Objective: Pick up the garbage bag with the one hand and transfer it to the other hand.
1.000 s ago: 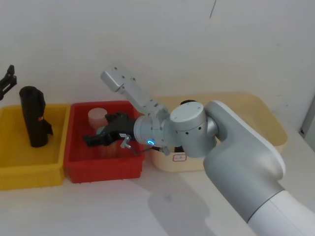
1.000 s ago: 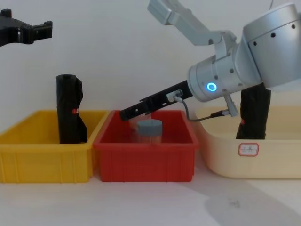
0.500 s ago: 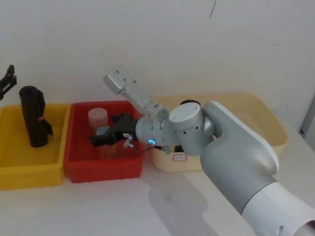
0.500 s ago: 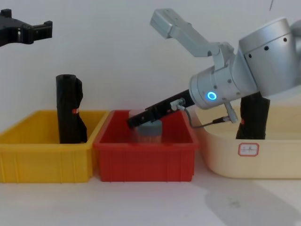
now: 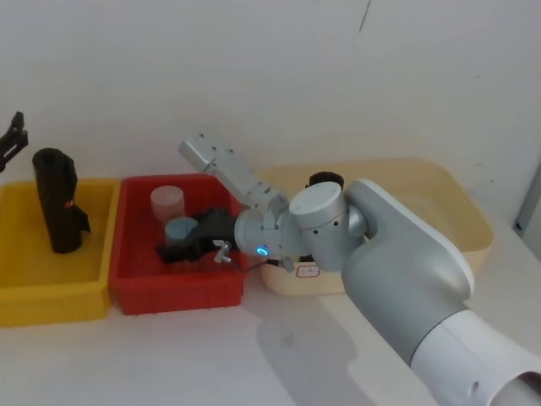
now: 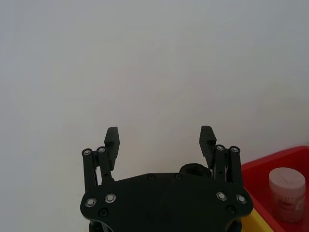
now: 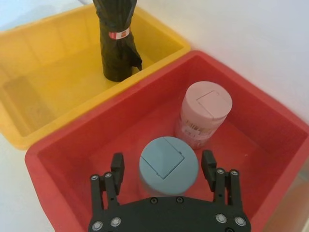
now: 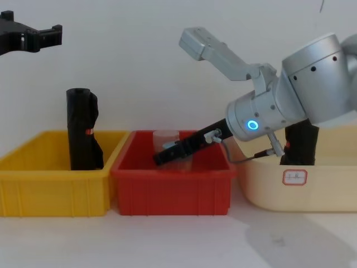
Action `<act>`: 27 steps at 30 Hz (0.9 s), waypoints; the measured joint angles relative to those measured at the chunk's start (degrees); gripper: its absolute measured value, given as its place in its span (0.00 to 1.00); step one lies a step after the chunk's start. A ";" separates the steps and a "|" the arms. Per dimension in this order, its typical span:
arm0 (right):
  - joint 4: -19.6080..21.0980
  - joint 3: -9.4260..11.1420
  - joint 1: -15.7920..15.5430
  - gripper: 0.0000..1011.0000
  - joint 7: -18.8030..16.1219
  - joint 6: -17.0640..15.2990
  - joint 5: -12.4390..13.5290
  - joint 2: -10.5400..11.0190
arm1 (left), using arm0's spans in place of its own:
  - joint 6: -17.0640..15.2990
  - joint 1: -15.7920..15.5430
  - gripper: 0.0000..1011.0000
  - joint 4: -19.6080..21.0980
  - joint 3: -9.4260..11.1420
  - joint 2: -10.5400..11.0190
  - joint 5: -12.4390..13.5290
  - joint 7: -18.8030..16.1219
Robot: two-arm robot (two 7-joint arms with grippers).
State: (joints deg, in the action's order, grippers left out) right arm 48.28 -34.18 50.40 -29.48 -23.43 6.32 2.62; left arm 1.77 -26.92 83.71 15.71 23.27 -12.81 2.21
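Observation:
The garbage bag (image 8: 303, 144), a thick black roll with a small red mark, stands upright in the beige tub (image 8: 312, 192), partly hidden behind my blue-ringed right arm; its top (image 5: 325, 179) shows in the head view. My right gripper (image 7: 164, 166) is low in the red bin (image 7: 67, 140), open, its fingers either side of a blue-grey capped jar (image 7: 168, 164). It also shows as right gripper (image 5: 173, 251) in the head view. My left gripper (image 6: 159, 140) hangs open and empty, high above the yellow bin (image 8: 50, 192) at the far left.
A slimmer black roll (image 8: 82, 131) with a loose flap and a red band stands in the yellow bin. A pink-capped jar (image 7: 203, 113) stands behind the blue-grey one in the red bin. The three containers sit side by side against a white wall.
My right gripper has dropped lower into the red bin and now straddles the blue-grey capped jar. The left gripper and both black rolls have not moved.

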 joint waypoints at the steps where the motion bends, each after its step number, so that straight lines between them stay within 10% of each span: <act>1: -0.25 0.11 0.01 0.97 -0.30 -0.04 0.08 -0.06 | 0.00 0.00 0.99 0.00 0.00 0.00 0.00 0.00; 14: -0.67 1.73 -0.19 0.66 -1.03 -0.14 2.16 -0.38 | 0.00 0.00 0.99 0.00 0.00 0.00 0.00 0.00; 27: 3.90 5.41 -0.92 0.66 -1.45 -2.04 6.18 0.43 | 0.00 -0.01 0.99 0.00 0.00 0.00 0.00 0.00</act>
State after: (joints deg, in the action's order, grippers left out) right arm 52.18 -28.77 49.48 -30.93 -25.48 12.50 3.05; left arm 1.77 -26.92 83.71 15.71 23.27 -12.81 2.21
